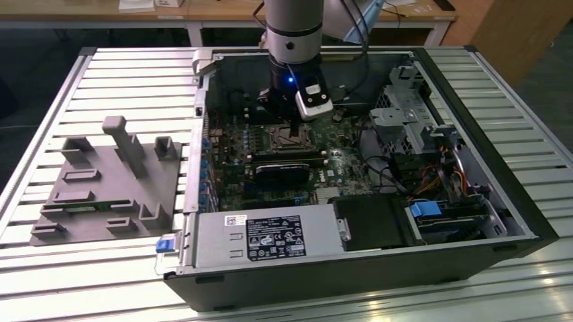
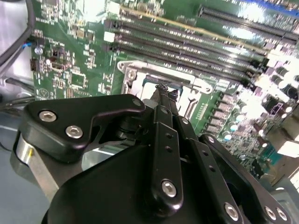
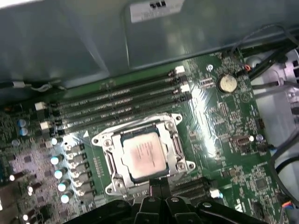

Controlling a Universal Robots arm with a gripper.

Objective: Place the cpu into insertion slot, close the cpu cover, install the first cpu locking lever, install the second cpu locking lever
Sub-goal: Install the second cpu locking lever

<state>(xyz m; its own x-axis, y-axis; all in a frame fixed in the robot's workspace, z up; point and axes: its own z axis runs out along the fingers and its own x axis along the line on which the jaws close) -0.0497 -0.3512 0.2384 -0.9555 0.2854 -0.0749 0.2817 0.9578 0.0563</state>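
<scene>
Gripper (image 1: 293,129), black with jointed fingers, hangs low inside the open computer case (image 1: 465,201), its tips together at the near edge of the square black-framed insertion slot (image 3: 144,154); they pinch nothing. Silvery-grey square cpu (image 3: 145,156) lies seated in the slot, with the thin metal cpu cover (image 3: 175,148) down around it. Long black memory slots (image 3: 117,105) run just beside, on the green circuit board (image 3: 224,126). Grey moulded fixture tray (image 1: 103,181) sits well apart, at the exterior view's left.

Pincer (image 2: 162,93) body blocks most of the insertion slot (image 2: 161,77) in second wrist view. Pincer tips shut in first wrist view. Exterior view: cpu too small to make out.
</scene>
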